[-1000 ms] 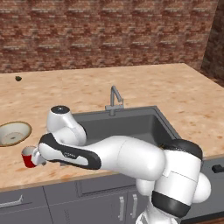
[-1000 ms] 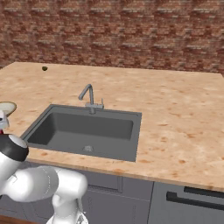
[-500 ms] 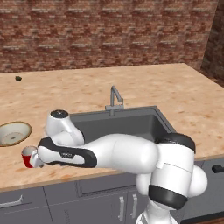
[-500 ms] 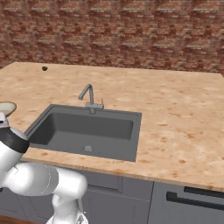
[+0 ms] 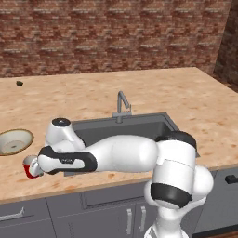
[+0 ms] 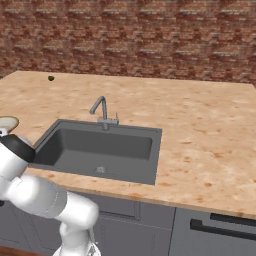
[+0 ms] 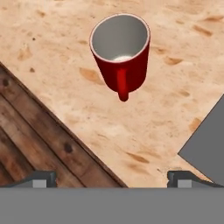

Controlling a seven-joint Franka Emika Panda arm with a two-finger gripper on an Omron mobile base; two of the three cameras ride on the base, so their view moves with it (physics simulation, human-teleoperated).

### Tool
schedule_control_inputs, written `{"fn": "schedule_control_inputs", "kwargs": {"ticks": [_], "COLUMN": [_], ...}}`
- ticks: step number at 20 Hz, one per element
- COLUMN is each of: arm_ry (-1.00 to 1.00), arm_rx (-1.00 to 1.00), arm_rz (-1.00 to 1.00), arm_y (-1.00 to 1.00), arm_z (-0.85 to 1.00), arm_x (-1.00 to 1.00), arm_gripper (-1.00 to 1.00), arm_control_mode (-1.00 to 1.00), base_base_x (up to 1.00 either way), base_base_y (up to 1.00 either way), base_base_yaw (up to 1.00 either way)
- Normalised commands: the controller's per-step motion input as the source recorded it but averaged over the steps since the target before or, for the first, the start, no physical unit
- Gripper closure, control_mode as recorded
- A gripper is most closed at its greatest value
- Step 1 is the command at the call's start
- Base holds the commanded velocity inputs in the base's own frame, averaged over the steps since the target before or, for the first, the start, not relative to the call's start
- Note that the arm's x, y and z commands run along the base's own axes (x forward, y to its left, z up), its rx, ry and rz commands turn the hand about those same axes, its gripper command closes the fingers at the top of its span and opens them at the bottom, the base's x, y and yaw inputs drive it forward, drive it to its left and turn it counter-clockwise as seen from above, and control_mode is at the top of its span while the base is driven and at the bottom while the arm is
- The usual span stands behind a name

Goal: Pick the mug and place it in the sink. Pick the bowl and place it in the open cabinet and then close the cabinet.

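The red mug [image 7: 121, 52] stands upright on the counter with its white inside showing and its handle turned toward the hand camera. My gripper [image 7: 112, 178] is open and holds nothing, with the mug ahead of its fingertips [image 7: 41, 178] and apart from them. Seen from the left base, the mug [image 5: 30, 167] sits near the counter's front edge, right at the end of my outstretched arm. The cream bowl [image 5: 14, 142] lies just behind it, and its edge shows as the bowl [image 6: 6, 122]. The dark sink [image 5: 125, 130] with its tap [image 5: 122, 104] is to the right. No open cabinet is in view.
A small dark lump [image 5: 19, 83] lies far back on the counter [image 5: 176, 93]. The counter's front edge runs to the left of and below the mug in the hand view, with wooden floor [image 7: 30, 131] below it. Grey base cabinets [image 6: 210, 230] sit under the counter.
My arm has leaned further left and sunk a little toward the mug. The mug and bowl have not moved, and the jaws stay open.
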Motion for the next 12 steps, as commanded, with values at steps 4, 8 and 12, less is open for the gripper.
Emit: {"fn": "schedule_control_inputs", "kwargs": {"ticks": [4,8,12], "arm_ry": [0.00,0.00,0.00], "arm_rx": [0.00,0.00,0.00], "arm_rz": [0.00,0.00,0.00], "arm_y": [0.27,0.23,0.01], "arm_z": [-0.10,-0.08,-0.09], "arm_x": [0.21,0.22,0.15], "arm_gripper": [-1.00,-1.00,-1.00], "arm_control_mode": [-1.00,-1.00,-1.00], "base_base_x": [0.00,0.00,0.00], "base_base_y": [0.00,0.00,0.00], "base_base_yaw": [0.00,0.00,0.00]}}
